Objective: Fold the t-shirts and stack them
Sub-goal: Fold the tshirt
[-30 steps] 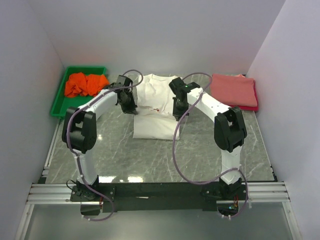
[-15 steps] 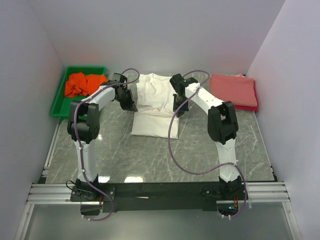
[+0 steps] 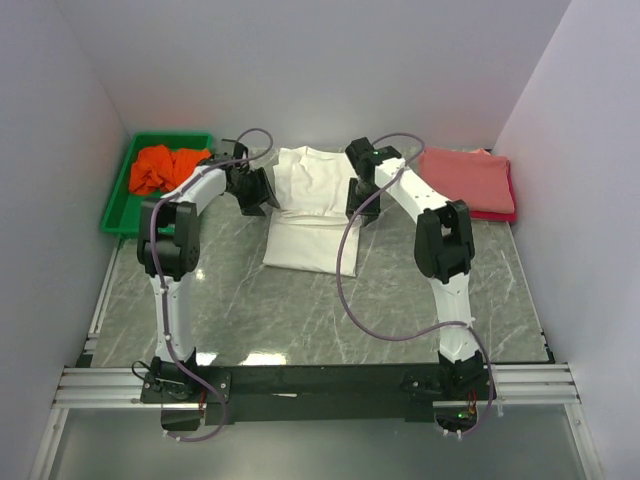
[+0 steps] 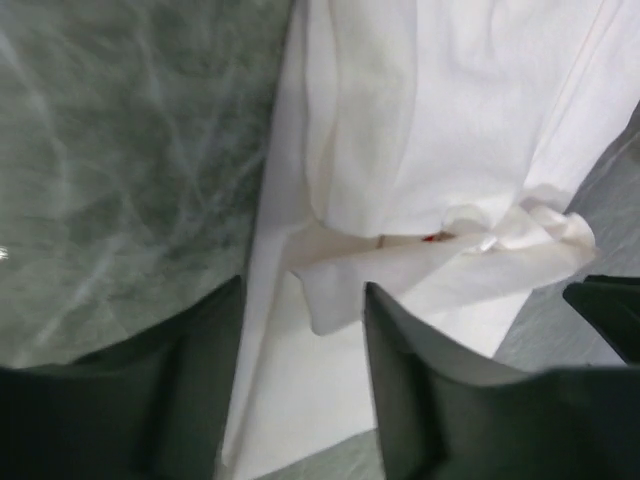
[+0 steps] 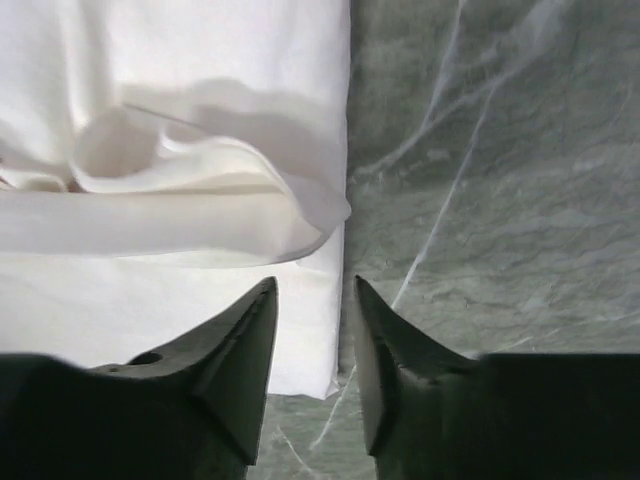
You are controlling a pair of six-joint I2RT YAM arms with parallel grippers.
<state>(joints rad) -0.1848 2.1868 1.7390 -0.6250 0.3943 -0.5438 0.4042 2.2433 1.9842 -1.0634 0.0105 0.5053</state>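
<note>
Done: I count a salmon-pink t-shirt folded on top of a red t-shirt, far right of the worktop.
In hand: the white t-shirt lies centre-far and is part folded, with a bunched cross fold at its middle. I judge it needs more folds before stacking.
Left to do: the orange t-shirt sits crumpled in the green tray, far left.
Long axis: near to far, collar towards the back wall, near hem leaning slightly left.
Left tool: jaws part-way apart over the shirt's left edge, holding nothing.
Right tool: narrow gap over the right edge, nothing pinched.
</note>
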